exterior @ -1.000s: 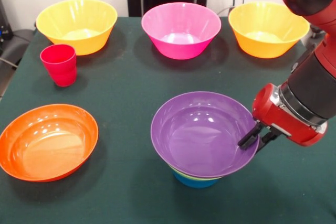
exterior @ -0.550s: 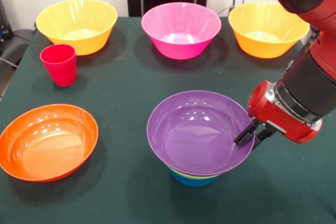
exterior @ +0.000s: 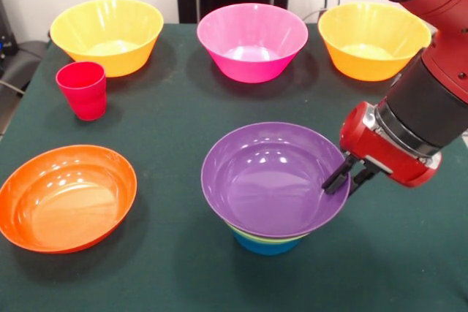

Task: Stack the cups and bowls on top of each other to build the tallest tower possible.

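A: Where is the tower standing, and what is it made of?

B: The nested tower (exterior: 269, 213) is sitting on the dark green bench (exterior: 183, 122), toward its near middle. A wide glossy purple plastic bowl (exterior: 267, 177) is lying on top; beneath it, lime green and yellow rims are showing, and a small blue bowl (exterior: 265, 246) is forming the base.

A: What is the red and black arm's gripper (exterior: 345, 179) doing?

B: It is reaching in from the right at the purple bowl's right rim. One black finger is lying inside the rim and the other outside, so the fingers (exterior: 335, 178) are clamped on that rim.

A: What is lying elsewhere?

B: A wide orange plastic bowl (exterior: 66, 195) is sitting at the near left, a small red ridged plastic cup (exterior: 82, 90) is standing upright behind it, and along the far edge a large yellow bowl (exterior: 107, 34), a large pink bowl (exterior: 252, 40) and a large yellow-orange bowl (exterior: 373, 39) are standing well apart.
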